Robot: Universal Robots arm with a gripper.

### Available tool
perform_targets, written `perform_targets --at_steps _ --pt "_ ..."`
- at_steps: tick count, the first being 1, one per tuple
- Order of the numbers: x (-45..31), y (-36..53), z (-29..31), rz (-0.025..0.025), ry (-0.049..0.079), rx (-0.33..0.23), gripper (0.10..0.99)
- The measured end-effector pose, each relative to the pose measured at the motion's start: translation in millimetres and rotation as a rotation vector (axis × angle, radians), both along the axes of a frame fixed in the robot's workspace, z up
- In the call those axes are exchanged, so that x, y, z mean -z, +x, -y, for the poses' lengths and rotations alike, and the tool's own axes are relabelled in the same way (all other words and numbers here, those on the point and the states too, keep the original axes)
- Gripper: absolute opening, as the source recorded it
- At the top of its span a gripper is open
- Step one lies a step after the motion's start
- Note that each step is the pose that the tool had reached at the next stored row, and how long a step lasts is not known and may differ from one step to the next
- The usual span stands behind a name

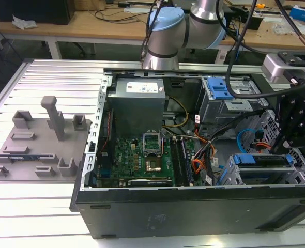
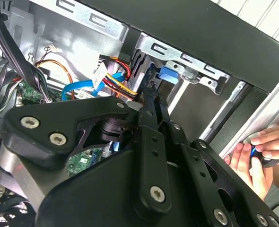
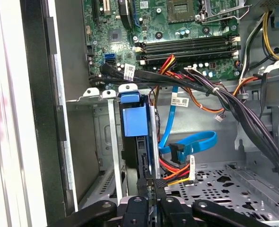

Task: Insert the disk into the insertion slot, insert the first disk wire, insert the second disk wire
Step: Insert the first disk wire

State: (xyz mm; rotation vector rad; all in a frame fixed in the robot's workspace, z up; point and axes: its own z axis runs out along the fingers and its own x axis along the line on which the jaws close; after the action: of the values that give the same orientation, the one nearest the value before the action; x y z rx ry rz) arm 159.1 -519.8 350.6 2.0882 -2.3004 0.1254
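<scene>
Disk [image 3: 135, 120], blue-framed, sits in the insertion slot [image 3: 112, 142], apparently seated, with the gripper [image 3: 153, 190] closed on a black wire plug [image 3: 154, 181] at its edge and a blue cable [image 3: 196, 141] hanging beside it, seemingly unconnected.

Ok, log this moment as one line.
disk: in insertion slot | gripper: fingers shut on wire connector | connector: near disk

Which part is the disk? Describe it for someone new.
In the open computer case, find the silver perforated cage in the near corner at the exterior view's right. The disk sits in it, edged by a bright blue carrier; the darker cage behind carries only a small blue latch.
</scene>
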Motion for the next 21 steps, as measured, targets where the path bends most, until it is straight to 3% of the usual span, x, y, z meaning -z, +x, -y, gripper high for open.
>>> perform_targets --at_steps 21 --pt "1.7 0.3 -1.9 0.0 0.0 0.0 0.165"
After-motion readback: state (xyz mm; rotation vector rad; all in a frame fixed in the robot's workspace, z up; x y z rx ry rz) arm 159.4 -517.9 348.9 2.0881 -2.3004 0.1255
